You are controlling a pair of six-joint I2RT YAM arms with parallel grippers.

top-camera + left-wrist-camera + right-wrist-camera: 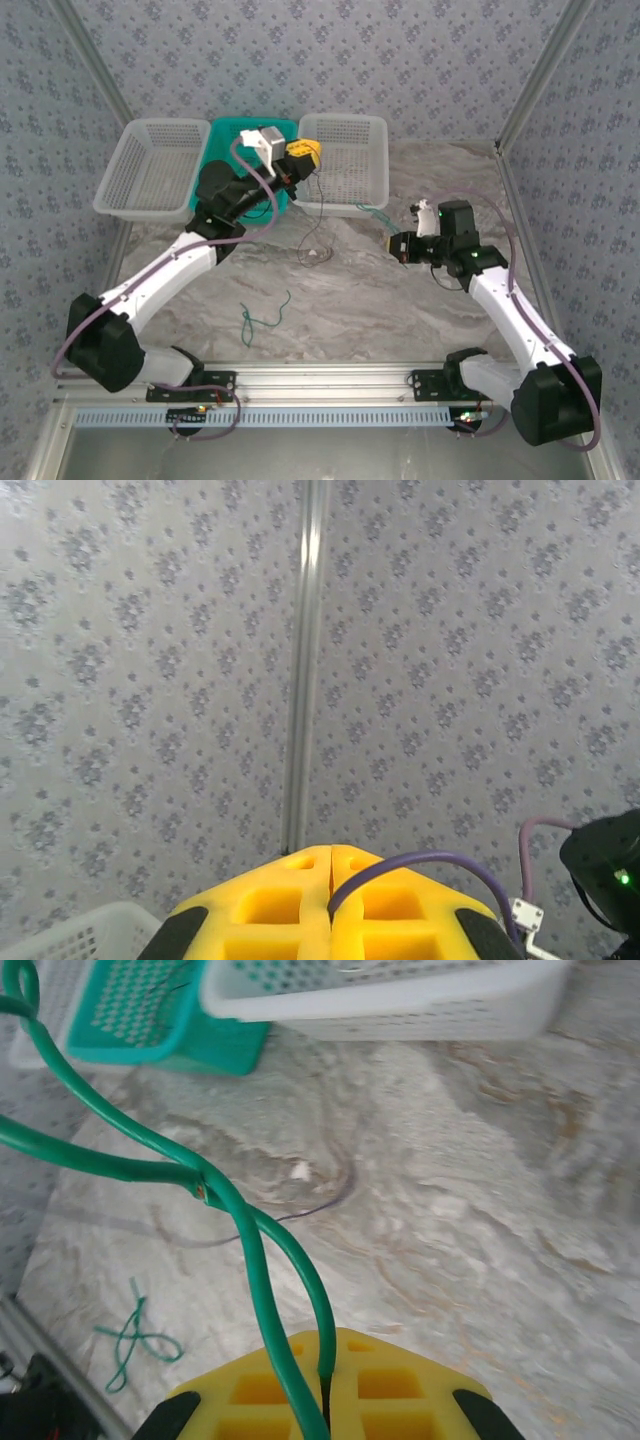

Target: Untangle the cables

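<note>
My left gripper [303, 152] is pinched shut on the dark cable [320, 205], which hangs down to the table [400, 310]. The right gripper [326, 1360] is clamped on a green cable [150, 1150]. A loose green strand [262, 318] lies well apart (near my bases), so I'd judge the untangling mostly done, with the two held cables already apart.

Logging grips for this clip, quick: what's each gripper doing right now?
Left gripper: closed, with a thin dark cable apparently hanging from it to the table.
Right gripper: closed on a green cable.
</note>
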